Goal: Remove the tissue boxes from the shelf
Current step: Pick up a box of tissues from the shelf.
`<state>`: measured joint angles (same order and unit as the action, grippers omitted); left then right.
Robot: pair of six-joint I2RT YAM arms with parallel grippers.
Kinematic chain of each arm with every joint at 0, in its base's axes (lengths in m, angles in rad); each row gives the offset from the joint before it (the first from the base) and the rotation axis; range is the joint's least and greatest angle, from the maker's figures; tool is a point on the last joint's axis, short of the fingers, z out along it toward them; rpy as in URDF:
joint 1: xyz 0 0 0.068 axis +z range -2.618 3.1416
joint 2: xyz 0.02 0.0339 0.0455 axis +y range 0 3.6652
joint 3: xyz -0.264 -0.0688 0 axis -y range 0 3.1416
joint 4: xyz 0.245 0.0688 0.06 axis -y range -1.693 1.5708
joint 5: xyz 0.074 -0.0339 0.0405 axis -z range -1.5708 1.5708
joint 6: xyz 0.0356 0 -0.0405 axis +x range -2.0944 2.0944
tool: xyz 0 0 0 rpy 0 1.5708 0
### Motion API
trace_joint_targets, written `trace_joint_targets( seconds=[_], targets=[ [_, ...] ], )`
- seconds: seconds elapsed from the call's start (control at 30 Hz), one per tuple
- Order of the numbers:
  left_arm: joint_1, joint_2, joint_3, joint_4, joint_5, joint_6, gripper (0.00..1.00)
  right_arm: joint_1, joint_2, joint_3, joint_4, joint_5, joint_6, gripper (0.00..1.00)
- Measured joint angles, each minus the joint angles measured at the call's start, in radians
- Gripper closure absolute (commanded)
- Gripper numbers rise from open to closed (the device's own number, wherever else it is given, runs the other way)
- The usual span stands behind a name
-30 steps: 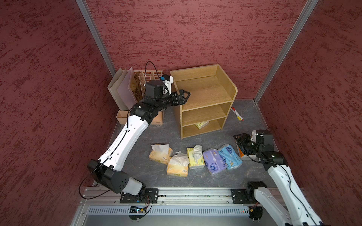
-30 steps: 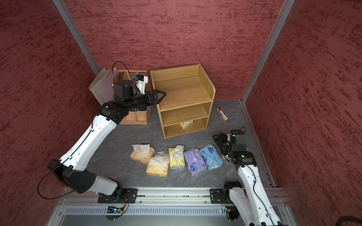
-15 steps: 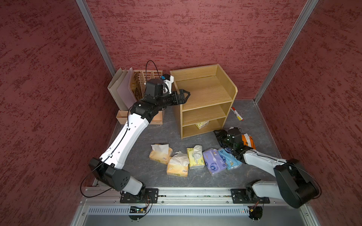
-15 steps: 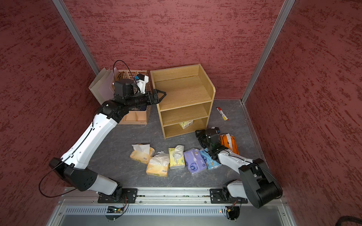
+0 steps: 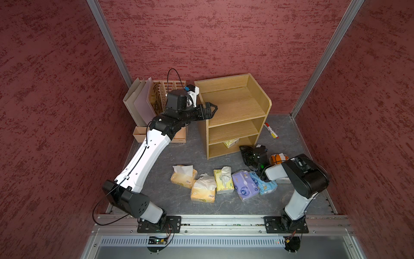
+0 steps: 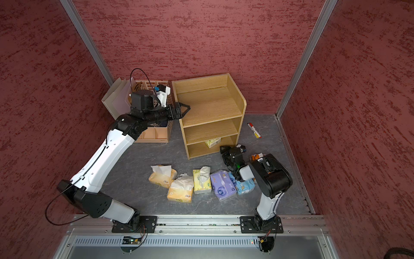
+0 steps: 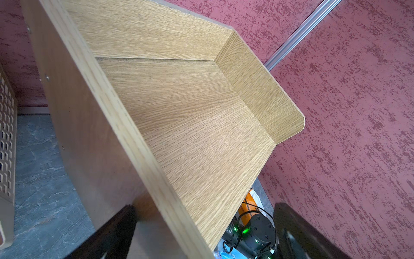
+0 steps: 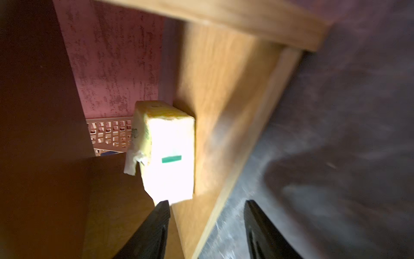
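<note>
- Six of the seven packs are off the light oak three-tier wooden shelf (image 5: 237, 105) and lie on the dark grey floor (image 5: 179, 157). They are two orange-yellow tissue packs (image 5: 183, 178) (image 5: 203, 192), a pale yellow tissue pack with white tissue sticking out (image 5: 224, 182), a purple tissue pack (image 5: 244, 185), a light blue tissue pack (image 5: 265, 186) and an orange-and-white tissue pack (image 5: 277, 158).
- One is left: a second pale yellow soft pack (image 8: 170, 152) stands on the bottom tier. The top and middle tiers are bare.
- The right arm is folded low, its forearm over the light blue pack. The right gripper (image 8: 206, 226) points into the bottom tier's open front.
- The right gripper's fingers (image 8: 156, 228) are partly spread and hold nothing. The last pack sits just ahead of them, closer to one fingertip than the other, not yet between them.
- The last step looks to be a short reach in, a squeeze and a pull out.
- The left arm reaches high and forward. The left gripper (image 5: 212, 108) is at the shelf's raised side wall, which passes between its parted fingers. A gap shows on one side, so it does not look clamped.
</note>
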<state>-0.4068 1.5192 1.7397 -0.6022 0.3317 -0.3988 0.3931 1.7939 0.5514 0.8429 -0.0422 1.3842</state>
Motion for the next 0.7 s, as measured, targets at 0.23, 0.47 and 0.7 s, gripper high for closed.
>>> trace_joint_targets(
  seconds=[0.23,0.47,0.7],
  targets=[
    [0.000,0.013,0.009,-0.002,0.002,0.008,0.00,0.000,0.045,0.105,-0.005,-0.016,-0.008,0.41],
    [0.000,0.019,0.011,-0.003,0.003,0.016,0.00,0.008,0.119,0.181,-0.014,-0.038,-0.016,0.41],
    [-0.001,0.027,0.013,-0.004,0.008,0.023,0.00,0.011,0.167,0.276,-0.058,-0.063,-0.024,0.43]
  ],
)
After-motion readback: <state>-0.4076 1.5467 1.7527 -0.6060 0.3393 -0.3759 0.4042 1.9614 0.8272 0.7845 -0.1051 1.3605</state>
